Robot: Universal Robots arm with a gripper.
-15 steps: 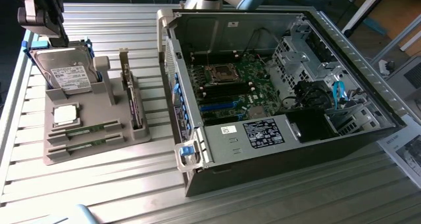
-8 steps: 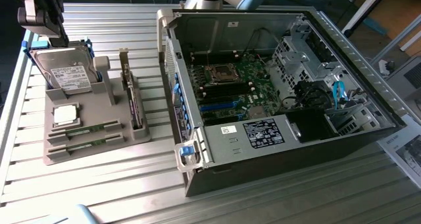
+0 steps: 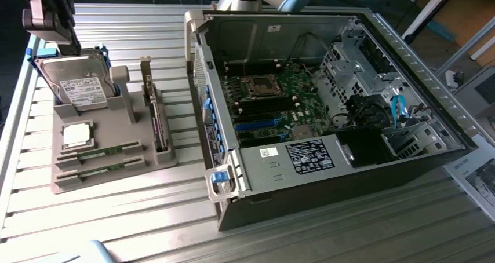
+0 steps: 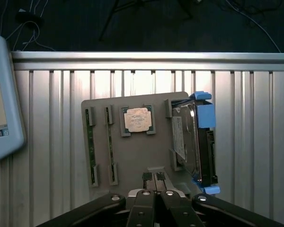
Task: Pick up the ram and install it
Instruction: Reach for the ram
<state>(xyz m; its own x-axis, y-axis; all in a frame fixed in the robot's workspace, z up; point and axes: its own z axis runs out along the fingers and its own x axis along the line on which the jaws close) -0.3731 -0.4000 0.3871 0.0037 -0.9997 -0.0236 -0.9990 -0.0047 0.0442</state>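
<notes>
The end effector (image 3: 72, 43) hangs over the middle of the grey holder (image 3: 93, 185), to the side of the upright hard drive (image 3: 81, 86). In the wrist view its fingers (image 4: 147, 176) are pressed together and pinch nothing. Both ram sticks lie untouched, side by side in their slots at the end of the holder away from the drive: one ram stick (image 3: 101, 153) next to the square silver processor chip (image 3: 77, 134), the second ram stick (image 3: 101, 170) just beyond it, toward the holder's edge. A dark expansion card (image 3: 159, 124) stands on edge along the holder's side nearest the open computer case (image 3: 255, 31). Holder and case both sit on the ribbed metal counter (image 3: 116, 228), and the case's motherboard (image 3: 279, 101) is exposed.
</notes>
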